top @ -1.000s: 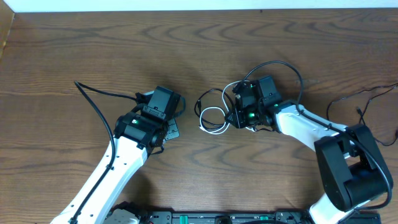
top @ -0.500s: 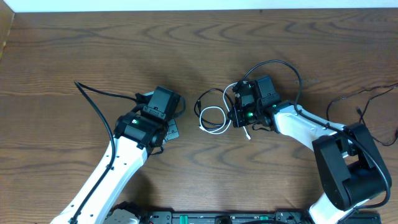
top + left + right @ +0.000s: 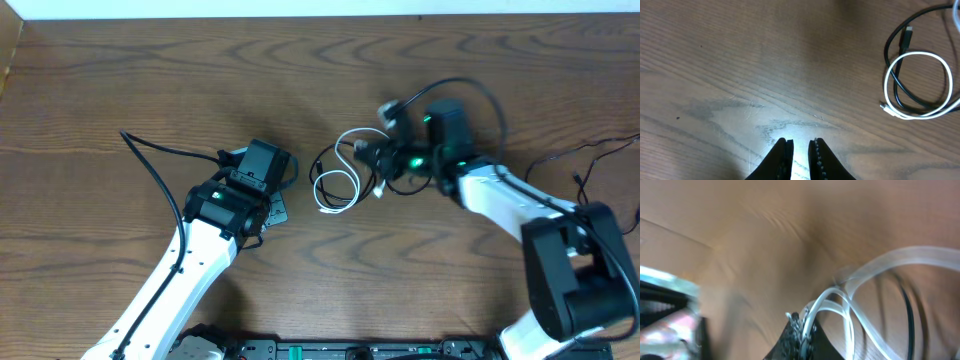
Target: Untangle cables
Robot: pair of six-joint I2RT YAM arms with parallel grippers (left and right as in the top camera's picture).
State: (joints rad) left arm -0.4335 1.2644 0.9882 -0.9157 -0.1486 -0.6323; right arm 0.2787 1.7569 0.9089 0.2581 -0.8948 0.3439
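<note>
A white cable [image 3: 337, 193] lies in a loop mid-table, entangled with a thin black cable [image 3: 318, 166]. Both show in the left wrist view, the white cable [image 3: 918, 54] looped over the black one [image 3: 900, 85]. My right gripper [image 3: 383, 163] is shut on a strand of the white cable [image 3: 840, 300], lifted off the wood; that view is blurred, and the fingertips [image 3: 802, 325] pinch the strand. My left gripper [image 3: 283, 182] sits left of the cables. Its fingers [image 3: 800, 150] are almost together with nothing between them, well above bare wood.
More thin black wires [image 3: 585, 152] lie at the right edge of the table. A thick black arm wire [image 3: 150, 165] runs across the wood left of the left arm. Another black wire [image 3: 470, 88] arcs above the right wrist.
My right gripper has moved up and away from the loop with the white cable, drawing a strand up and stretching the tangle. The left arm has not moved.
</note>
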